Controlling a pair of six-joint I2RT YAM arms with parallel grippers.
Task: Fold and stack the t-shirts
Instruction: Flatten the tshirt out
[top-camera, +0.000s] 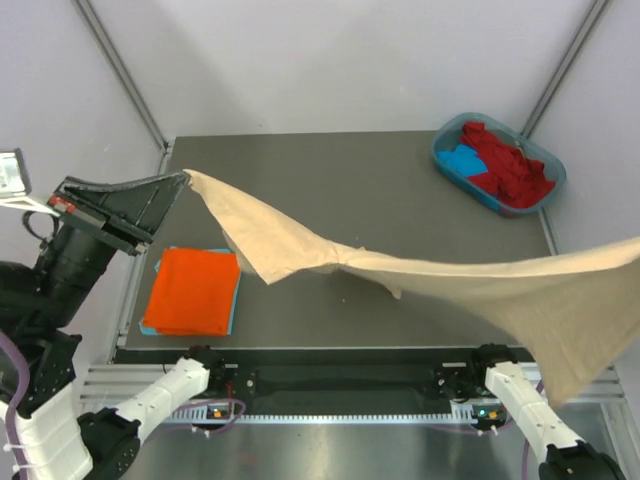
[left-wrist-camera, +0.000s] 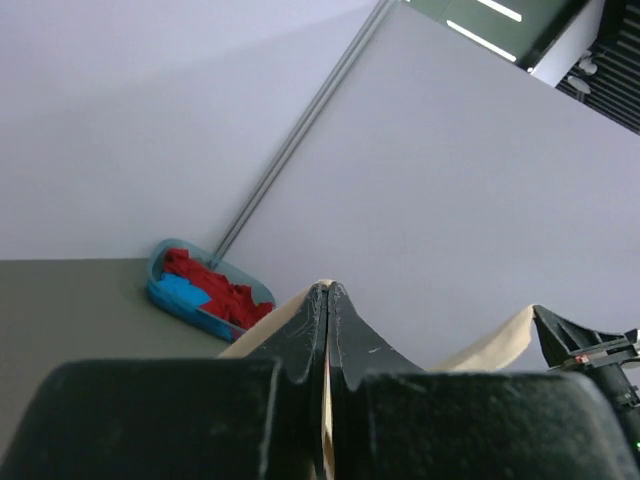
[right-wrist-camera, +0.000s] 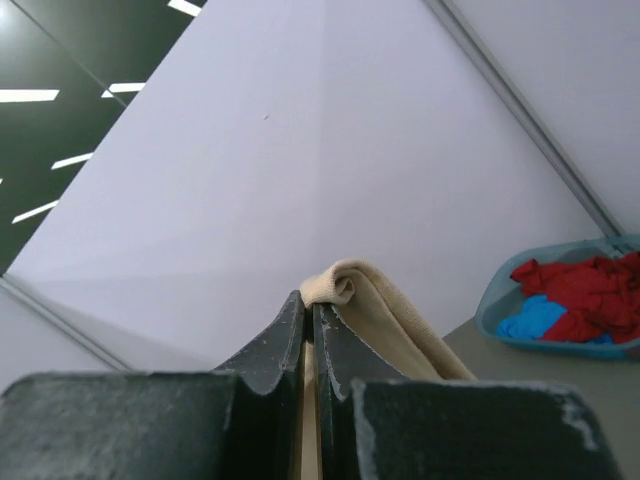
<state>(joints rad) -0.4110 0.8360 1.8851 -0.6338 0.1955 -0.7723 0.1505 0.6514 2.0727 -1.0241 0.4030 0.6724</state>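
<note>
A beige-tan t-shirt (top-camera: 440, 275) hangs stretched in the air above the table between my two grippers. My left gripper (top-camera: 183, 178) is shut on its far left corner; the cloth (left-wrist-camera: 265, 332) shows between its fingers (left-wrist-camera: 328, 290) in the left wrist view. My right gripper (right-wrist-camera: 313, 300) is shut on a bunched edge of the shirt (right-wrist-camera: 400, 310); it is off the right edge of the top view. A folded orange t-shirt (top-camera: 193, 290) lies on a folded blue one (top-camera: 236, 305) at the table's left front.
A teal oval tub (top-camera: 437, 152) at the back right holds a crumpled red shirt (top-camera: 510, 165) and a blue shirt (top-camera: 462, 160). It also shows in the left wrist view (left-wrist-camera: 160, 292) and right wrist view (right-wrist-camera: 490, 312). Grey walls surround the dark table (top-camera: 330, 180).
</note>
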